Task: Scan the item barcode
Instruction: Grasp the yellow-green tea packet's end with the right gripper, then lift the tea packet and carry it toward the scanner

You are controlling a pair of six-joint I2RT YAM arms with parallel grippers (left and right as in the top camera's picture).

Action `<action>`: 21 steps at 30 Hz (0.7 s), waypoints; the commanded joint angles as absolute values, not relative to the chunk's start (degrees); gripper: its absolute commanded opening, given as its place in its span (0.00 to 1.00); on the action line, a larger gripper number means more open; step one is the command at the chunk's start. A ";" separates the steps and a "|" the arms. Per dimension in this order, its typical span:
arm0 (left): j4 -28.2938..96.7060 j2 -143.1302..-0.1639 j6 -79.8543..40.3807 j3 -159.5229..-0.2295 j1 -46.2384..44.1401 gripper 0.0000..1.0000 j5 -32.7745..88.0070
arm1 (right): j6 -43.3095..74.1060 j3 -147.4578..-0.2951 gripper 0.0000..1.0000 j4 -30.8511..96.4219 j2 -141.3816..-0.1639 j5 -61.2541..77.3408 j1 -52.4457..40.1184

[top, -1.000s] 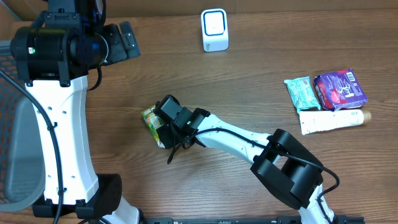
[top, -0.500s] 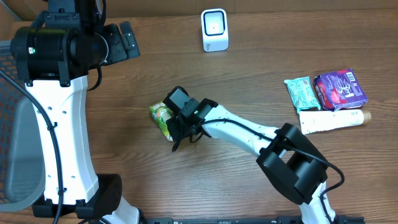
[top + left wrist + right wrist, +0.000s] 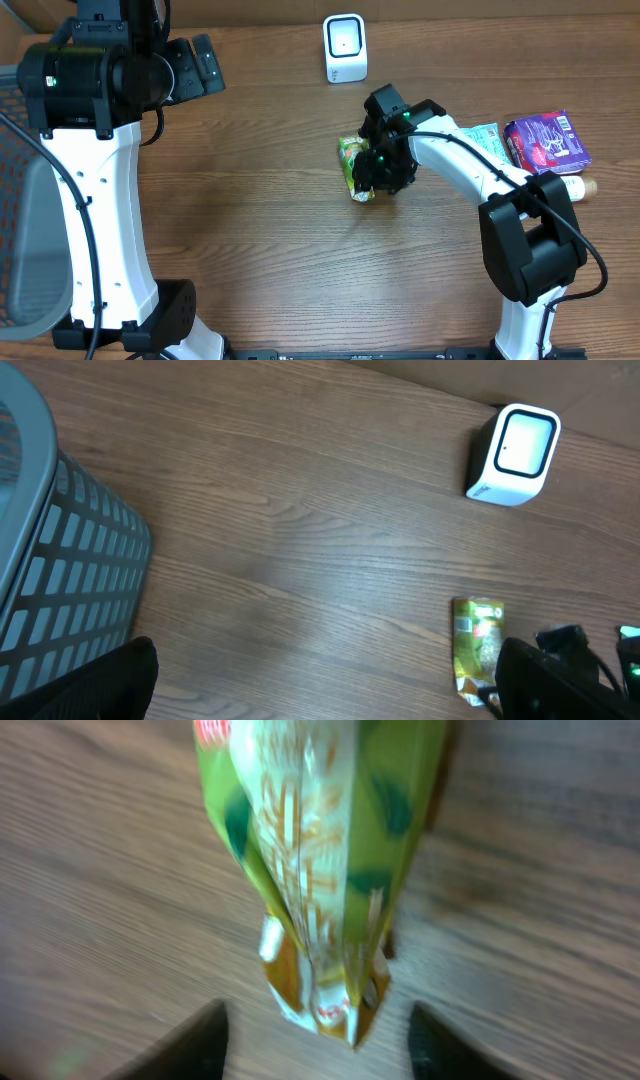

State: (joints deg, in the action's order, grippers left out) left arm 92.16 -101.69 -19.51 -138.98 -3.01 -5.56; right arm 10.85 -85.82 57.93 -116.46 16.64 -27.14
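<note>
— At your right wrist, what have the fingers got?

— Nothing pinched. My right gripper stands part open. Its fingers sit astride the near end of the green snack packet, with bare wood showing between each finger and the wrapper. The packet lies on the table, a pale strip running down its middle.

— Where is that on the table?

— Right of centre, seen from overhead. The white scanner stands at 12 o'clock from the packet, well apart. My gripper sits on the packet's 3 o'clock side. Farther toward 3 o'clock lie a teal packet, a purple packet and a white tube.

— And the arm?

— My right arm rises from its base at 5 o'clock, folds at the elbow and reaches toward 10 o'clock, with the wrist tipped down over the packet.

— The other one?

— My left gripper is spread wide with nothing in it. It is raised at 10 o'clock and points toward 3 o'clock. Its arm stands upright beside the grey basket.
</note>
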 commanded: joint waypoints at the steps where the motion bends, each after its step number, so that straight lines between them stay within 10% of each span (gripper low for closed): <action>1: 92.14 -101.58 -20.14 -138.89 -3.40 1.00 -5.28 | 5.63 -86.63 0.69 59.37 -114.96 11.33 -27.31; 21: 92.14 -101.58 -20.16 -138.89 -3.40 1.00 -5.28 | 4.01 -88.84 0.73 54.06 -115.26 13.54 -28.45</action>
State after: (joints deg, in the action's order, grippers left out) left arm 92.16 -101.69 -19.53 -138.98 -3.01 -5.56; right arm 4.49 -91.13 55.02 -116.29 12.86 -28.27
